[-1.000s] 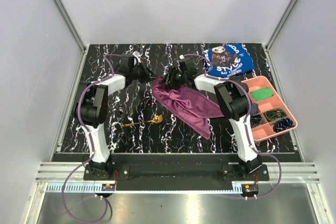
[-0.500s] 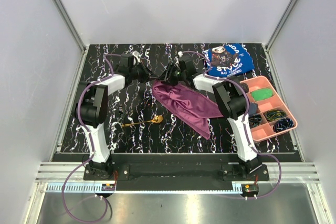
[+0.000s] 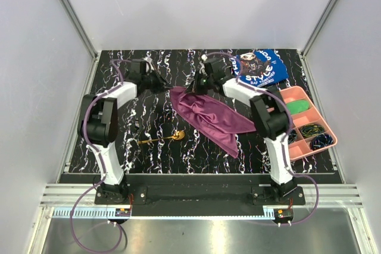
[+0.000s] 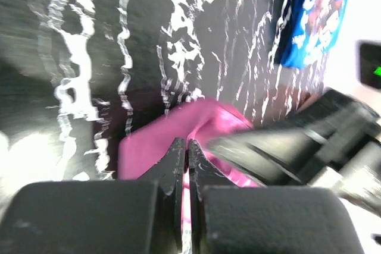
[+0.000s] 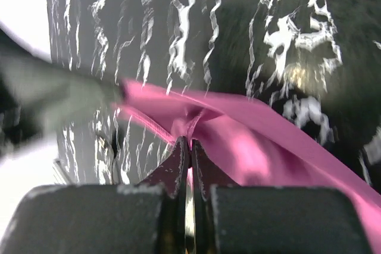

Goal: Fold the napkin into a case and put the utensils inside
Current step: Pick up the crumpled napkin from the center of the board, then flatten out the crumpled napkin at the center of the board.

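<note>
The plum-purple napkin [image 3: 208, 117] lies crumpled across the middle of the black marbled table, and its far edge is held by both grippers. My left gripper [image 3: 168, 87] is shut on the napkin's far left corner [image 4: 152, 147], with cloth between its fingertips [image 4: 186, 144]. My right gripper [image 3: 200, 85] is shut on a fold of the same edge [image 5: 256, 141], its tips [image 5: 189, 142] pinching the cloth. The two grippers are close together. The gold spoon [image 3: 161, 139] lies on the table near the napkin's left side, apart from it.
A blue printed cloth [image 3: 260, 66] lies at the back right. A pink compartment tray [image 3: 284, 93] with small items sits at the right edge. White walls enclose the table on three sides.
My right gripper has closed onto the napkin's far edge. My right gripper has also risen slightly. The spoon has not moved.
</note>
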Action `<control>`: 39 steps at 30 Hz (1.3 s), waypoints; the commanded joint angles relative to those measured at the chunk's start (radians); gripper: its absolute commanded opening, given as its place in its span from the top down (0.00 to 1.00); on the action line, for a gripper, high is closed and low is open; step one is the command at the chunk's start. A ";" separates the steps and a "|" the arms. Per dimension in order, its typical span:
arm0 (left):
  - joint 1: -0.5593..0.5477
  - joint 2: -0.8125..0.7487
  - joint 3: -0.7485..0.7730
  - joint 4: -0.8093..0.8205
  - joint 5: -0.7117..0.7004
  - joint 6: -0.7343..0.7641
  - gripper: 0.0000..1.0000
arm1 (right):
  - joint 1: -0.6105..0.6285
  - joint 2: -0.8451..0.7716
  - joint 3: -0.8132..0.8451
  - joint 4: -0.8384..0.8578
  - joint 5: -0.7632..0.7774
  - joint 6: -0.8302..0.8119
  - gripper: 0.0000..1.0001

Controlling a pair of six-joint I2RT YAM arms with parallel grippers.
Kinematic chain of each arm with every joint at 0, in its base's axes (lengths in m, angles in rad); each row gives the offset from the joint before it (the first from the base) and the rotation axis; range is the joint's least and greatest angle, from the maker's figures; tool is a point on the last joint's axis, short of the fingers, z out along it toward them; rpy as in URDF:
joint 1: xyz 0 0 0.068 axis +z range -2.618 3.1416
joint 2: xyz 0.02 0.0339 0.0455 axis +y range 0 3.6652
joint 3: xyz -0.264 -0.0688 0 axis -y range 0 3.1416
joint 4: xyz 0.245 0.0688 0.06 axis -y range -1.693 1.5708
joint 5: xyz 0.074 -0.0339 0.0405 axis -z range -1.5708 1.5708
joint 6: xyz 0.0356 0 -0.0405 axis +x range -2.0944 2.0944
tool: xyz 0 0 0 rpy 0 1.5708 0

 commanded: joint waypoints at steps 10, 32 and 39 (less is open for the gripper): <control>0.166 -0.384 0.164 -0.232 -0.165 0.197 1.00 | -0.119 -0.666 -0.130 -0.425 0.253 -0.384 1.00; 0.459 -0.784 0.224 -0.292 -0.187 0.131 1.00 | -0.341 -0.991 0.030 -0.542 0.363 -0.462 1.00; 0.460 -0.878 0.092 -0.277 -0.322 0.074 1.00 | -0.346 -0.881 0.135 -0.473 0.386 -0.485 1.00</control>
